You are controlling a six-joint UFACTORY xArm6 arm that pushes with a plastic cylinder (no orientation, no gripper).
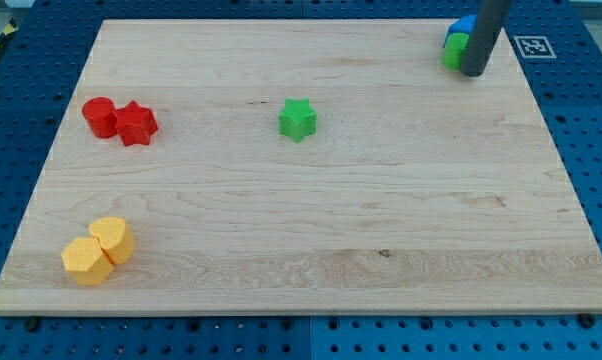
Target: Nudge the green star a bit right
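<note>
Camera view: my tip (473,72) upright at top right, well apart from green star (297,120).

A pale, smooth-grained wooden board (381,220) carries a matt, plastic-looking green star (297,120).

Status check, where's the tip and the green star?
My tip at view's top right, beside green block and blue block. Green star mid-board, untouched. Path clear.

So the small green star-shaped block (297,120) sits flat on the light wooden board, a bit above the middle and slightly toward the view's left, all on its own with nothing touching it.
</note>
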